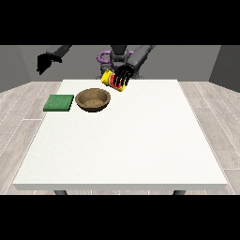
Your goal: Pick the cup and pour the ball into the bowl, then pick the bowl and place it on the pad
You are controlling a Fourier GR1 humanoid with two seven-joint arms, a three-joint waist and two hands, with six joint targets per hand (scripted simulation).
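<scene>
The hand at the view's right (123,76) had its fingers (121,82) curled round the cup (111,80), holding it clear of the table (140,140) near the far edge. The dark fingers lay across the cup's red and yellow side, wrapped around it rather than spread wide. The cup was tipped well over, close to lying on its side, with its long axis running roughly across the view and one end pointing toward the view's left and a little upward, to the side where the bowl stood. Which end was the mouth could not be made out, and the ball could not be seen.

The bowl (93,100), brown and round, stood upright on the table just below and to the view's left of the cup, apart from it. What lay inside the bowl could not be told; only its brown inner wall showed.

The pad (59,102), a flat green square, lay just beside the bowl at the table's edge toward the view's left.

The hand at the view's left (44,62) hung in the air beyond the table's corner, well apart from everything, touching nothing; whether it was open or closed could not be told.
</scene>
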